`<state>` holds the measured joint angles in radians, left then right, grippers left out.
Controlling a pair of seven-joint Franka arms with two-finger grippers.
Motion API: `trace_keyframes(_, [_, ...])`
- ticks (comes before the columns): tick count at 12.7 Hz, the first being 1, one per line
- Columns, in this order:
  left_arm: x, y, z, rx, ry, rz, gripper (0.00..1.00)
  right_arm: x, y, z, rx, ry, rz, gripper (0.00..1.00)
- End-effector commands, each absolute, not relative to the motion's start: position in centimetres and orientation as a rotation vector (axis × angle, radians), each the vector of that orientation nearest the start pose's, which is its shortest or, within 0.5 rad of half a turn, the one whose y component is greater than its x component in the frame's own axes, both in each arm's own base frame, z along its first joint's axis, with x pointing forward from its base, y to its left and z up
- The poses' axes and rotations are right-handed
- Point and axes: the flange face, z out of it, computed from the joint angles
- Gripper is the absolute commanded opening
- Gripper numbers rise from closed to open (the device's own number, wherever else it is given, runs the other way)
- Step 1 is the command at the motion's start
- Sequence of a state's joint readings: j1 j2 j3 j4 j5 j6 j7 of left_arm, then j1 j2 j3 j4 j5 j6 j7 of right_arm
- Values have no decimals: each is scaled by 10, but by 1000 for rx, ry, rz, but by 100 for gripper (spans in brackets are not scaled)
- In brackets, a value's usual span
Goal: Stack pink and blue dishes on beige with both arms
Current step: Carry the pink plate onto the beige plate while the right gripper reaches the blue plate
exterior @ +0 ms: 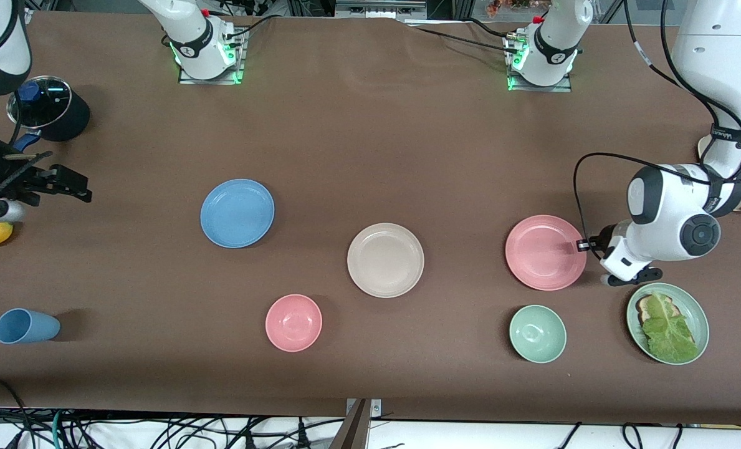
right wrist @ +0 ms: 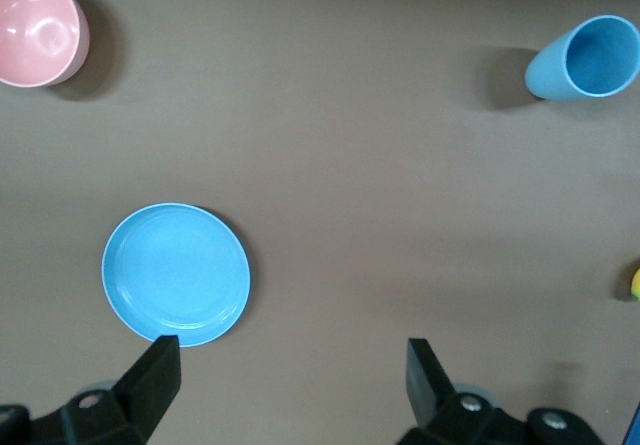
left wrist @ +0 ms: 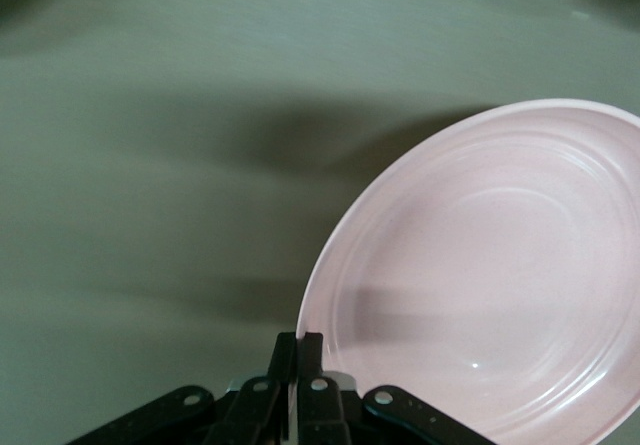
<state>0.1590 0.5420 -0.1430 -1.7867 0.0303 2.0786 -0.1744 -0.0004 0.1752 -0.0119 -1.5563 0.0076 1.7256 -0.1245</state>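
A green plate (exterior: 694, 305) near the left arm's end of the surface (exterior: 370, 125) holds a slice of toast topped with a lettuce leaf (exterior: 668, 327). The green bowl (exterior: 537, 333), the pink bowl (exterior: 293, 322) and the blue cup (exterior: 26, 326), which lies on its side, hold nothing.

The beige plate (exterior: 386, 260) lies flat and bare between the blue plate (exterior: 237, 212) and the pink plate (exterior: 541, 252), all three well apart.

The left gripper (exterior: 585, 245) is at the pink plate's rim on the side toward the left arm's end. Only the left wrist view shows its fingers (left wrist: 310, 350) pinched together on that rim, with the plate tilted.

The right gripper (exterior: 74, 187) hangs near the right arm's end of the surface, beside a lidded dark pot (exterior: 49, 112). The right wrist view shows its fingers (right wrist: 155, 370) spread wide, holding nothing, above bare table.
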Motion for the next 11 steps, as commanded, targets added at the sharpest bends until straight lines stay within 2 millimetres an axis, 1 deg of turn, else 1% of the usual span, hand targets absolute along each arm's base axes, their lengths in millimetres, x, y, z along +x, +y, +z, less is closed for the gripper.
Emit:
trace_keyframes(1, [624,-18,277,-3170,-330,411,0,620,48,530,-3132,-310,51,100])
trace_keyframes(2, [623,-40,290,-3191,-281,395,0,621,62,521,-3131,-322,79,100])
trace_keyframes(3, [621,-67,300,-3203,-260,397,0,624,67,508,-3133,-306,115,100])
trace_keyframes(4, [619,-89,309,-3209,-272,390,0,626,71,497,-3130,-312,142,100])
trace_keyframes(5, [620,-113,320,-3224,-261,377,0,631,72,489,-3129,-332,159,100])
trace_keyframes(6, [615,-137,324,-3231,-271,387,0,634,70,477,-3122,-325,188,100])
trace_keyframes(7, [610,-169,331,-3238,-300,389,0,633,72,474,-3116,-327,197,100])
trace_keyframes(8, [611,-194,339,-3255,-317,376,0,633,76,463,-3123,-318,229,100])
trace_keyframes(9, [613,-223,337,-3270,-282,379,0,633,78,454,-3122,-323,250,100])
trace_keyframes(10, [614,-244,335,-3283,-235,376,0,633,80,440,-3118,-316,274,100])
trace_keyframes(11, [611,-262,327,-3288,-190,390,0,631,80,425,-3116,-315,272,100])
